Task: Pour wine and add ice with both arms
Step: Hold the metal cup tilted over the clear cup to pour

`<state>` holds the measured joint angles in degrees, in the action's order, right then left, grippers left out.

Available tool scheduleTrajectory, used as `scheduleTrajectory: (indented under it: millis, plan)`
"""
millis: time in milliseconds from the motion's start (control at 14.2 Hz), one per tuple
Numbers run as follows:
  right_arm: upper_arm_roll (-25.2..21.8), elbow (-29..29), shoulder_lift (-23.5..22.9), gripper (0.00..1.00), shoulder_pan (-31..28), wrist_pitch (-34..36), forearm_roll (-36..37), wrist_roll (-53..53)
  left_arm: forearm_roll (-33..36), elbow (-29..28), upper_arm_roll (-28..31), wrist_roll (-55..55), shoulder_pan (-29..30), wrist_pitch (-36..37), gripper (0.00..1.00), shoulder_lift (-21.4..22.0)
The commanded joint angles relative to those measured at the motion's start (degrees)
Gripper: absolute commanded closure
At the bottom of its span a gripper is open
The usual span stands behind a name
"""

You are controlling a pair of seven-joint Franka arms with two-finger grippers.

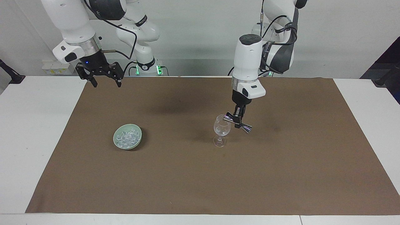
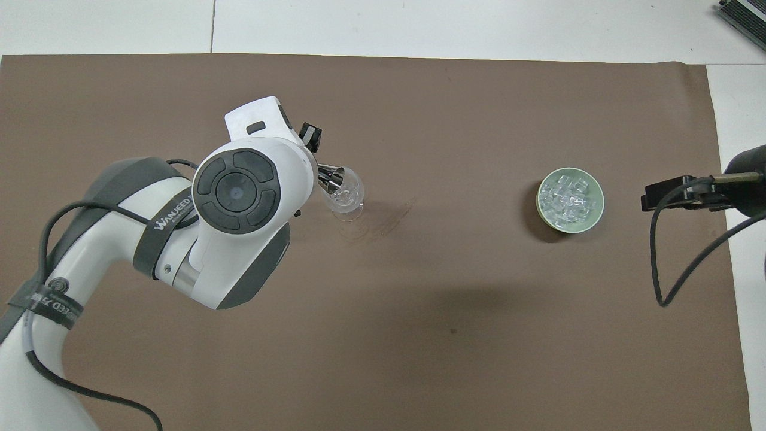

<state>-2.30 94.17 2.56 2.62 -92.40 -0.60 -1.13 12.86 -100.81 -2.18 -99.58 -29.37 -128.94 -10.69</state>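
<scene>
Ice (image 1: 127, 137) in bowl (image 1: 136, 141), apparently well apart from right gripper (image 1: 105, 83).

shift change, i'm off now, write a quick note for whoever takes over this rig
Left claw: shut on the metal jigger, tilted on its side, one cup at the rim of the wine glass.
Right claw: open, empty, waiting in the air above the mat's edge at its own end.
Ice: heaped in the green bowl on the mat, toward the right arm's end; the glass stands toward the left arm's.
Done: jigger picked up, brought to the glass, tipped.
Left: finish the pour, set the jigger down, add ice.
</scene>
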Motion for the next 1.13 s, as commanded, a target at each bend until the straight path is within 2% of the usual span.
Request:
scheduleTrajectory:
  millis: [0, 1055]
  plan:
    - [0.19, 0.05, 0.34, 0.0, -0.51, 0.11, -1.07, -0.8, 3.21, 0.09, 1.04, -1.23, -1.91, -0.79, 1.0, 0.14]
    - [-0.25, -0.04, 0.08, 0.0, -1.03, -0.06, -1.07, -0.54, 12.44, 0.27, 0.69, -0.62, -2.88, -0.17, 1.0, 0.23]
